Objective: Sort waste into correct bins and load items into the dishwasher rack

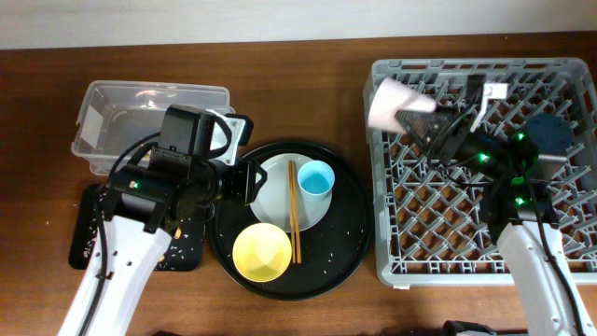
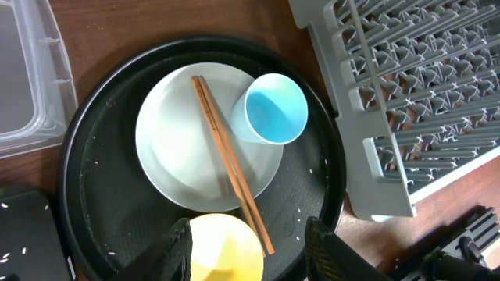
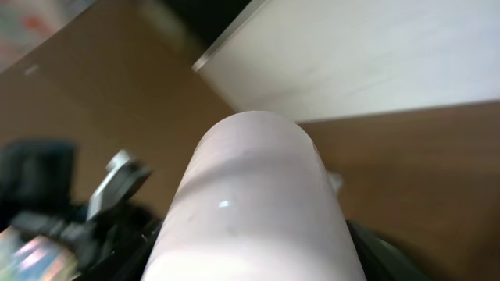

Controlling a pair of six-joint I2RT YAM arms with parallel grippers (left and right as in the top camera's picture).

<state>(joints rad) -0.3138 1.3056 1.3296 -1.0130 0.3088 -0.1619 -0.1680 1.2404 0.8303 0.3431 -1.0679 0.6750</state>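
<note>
My right gripper (image 1: 422, 114) is shut on the pink cup (image 1: 392, 101) and holds it tilted above the far left corner of the grey dishwasher rack (image 1: 569, 261); the pink cup (image 3: 254, 203) fills the right wrist view. My left gripper (image 2: 250, 250) is open above the pale plate. The bowl, the light-blue cup (image 1: 316, 178), (image 2: 273, 109), the pale plate (image 1: 270, 201), (image 2: 168, 148) and the wooden chopsticks (image 1: 294, 210), (image 2: 226, 160) sit on the round black tray. The clear tub (image 1: 112, 107) and the shallow black tray (image 1: 84, 233) lie left. Napkin and wrapper are out of view.
The large round black tray (image 1: 350, 233) sits between the bins and the rack, with rice grains scattered on it. White grains and brownish scraps also lie in the shallow black tray. The rack's near left corner (image 2: 383, 195) is close to the round tray.
</note>
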